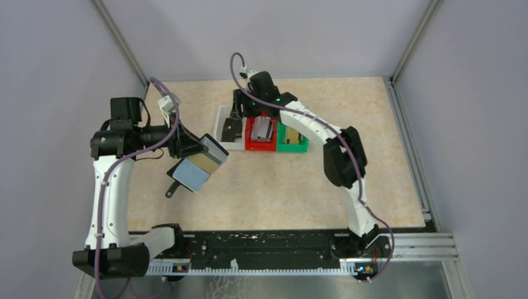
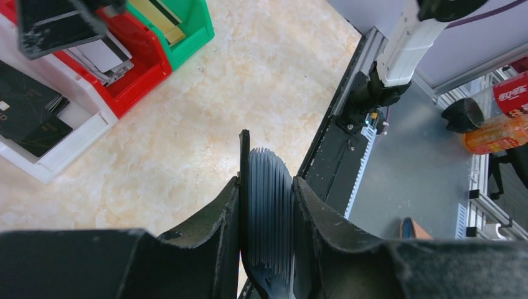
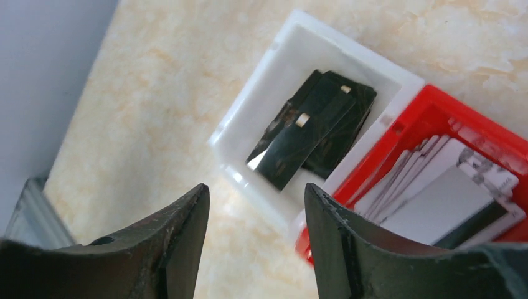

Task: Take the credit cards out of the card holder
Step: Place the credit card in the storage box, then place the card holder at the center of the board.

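**Left gripper (image 2: 266, 187) clamped on card holder (image 1: 192, 174); right gripper (image 3: 255, 190) slack above the bins**

Item 1, left gripper: on my screen both fingers press against the clear blue-grey ribbed pockets of the card holder. It is held opened out above the left side of the table (image 1: 280, 193), strap hanging down, with a tan card (image 1: 202, 161) showing inside.

Item 2, right gripper: jaws apart with nothing between them, hanging above the white bin (image 3: 271, 75).

Item 3, bin contents: black cards (image 3: 311, 124) piled in the white bin, some showing a small pale chip. Silvery cards (image 3: 436, 199) are stacked in the red bin (image 3: 485, 128), which touches the white one. A gold card (image 2: 152, 11) lies in the green bin (image 2: 196, 34), next along.

Item 4, writing: print on the cards is too small for me to read. Off the table, on a grey surface (image 2: 411, 168), a red-labelled container (image 2: 513, 93) carries white characters I cannot make out, just beside an orange bottle (image 2: 498, 134).

Item 5, obstruction: in the top view the right arm covers part of the white and red bins.
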